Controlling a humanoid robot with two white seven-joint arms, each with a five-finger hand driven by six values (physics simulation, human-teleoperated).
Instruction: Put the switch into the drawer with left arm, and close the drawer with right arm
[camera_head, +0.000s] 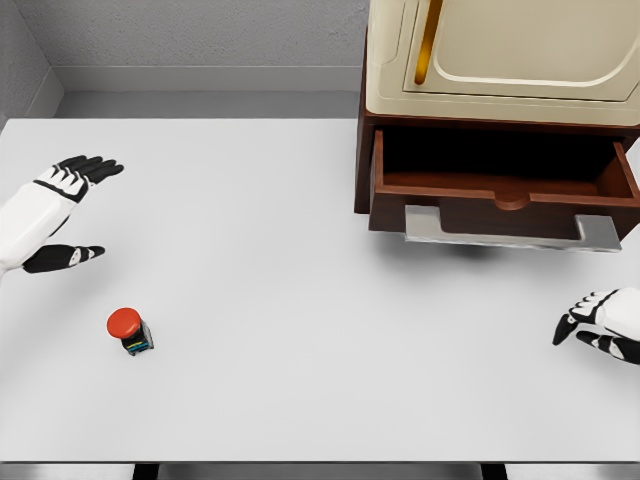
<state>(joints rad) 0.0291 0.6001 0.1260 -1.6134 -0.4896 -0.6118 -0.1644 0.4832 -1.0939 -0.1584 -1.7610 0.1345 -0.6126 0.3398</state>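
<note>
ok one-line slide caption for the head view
Red-capped switch on the white table, drawer open, left hand and right hand both empty.

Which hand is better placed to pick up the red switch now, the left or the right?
The left hand. It is open, above the table on the same side as the switch. The right hand is at the far right edge, below the open drawer.

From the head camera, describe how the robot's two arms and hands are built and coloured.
Both arms are smooth white shells. The left hand has white knuckle segments and black fingers and thumb. The right hand matches: white back, black fingers. No cables, sleeves or markings show.
</note>
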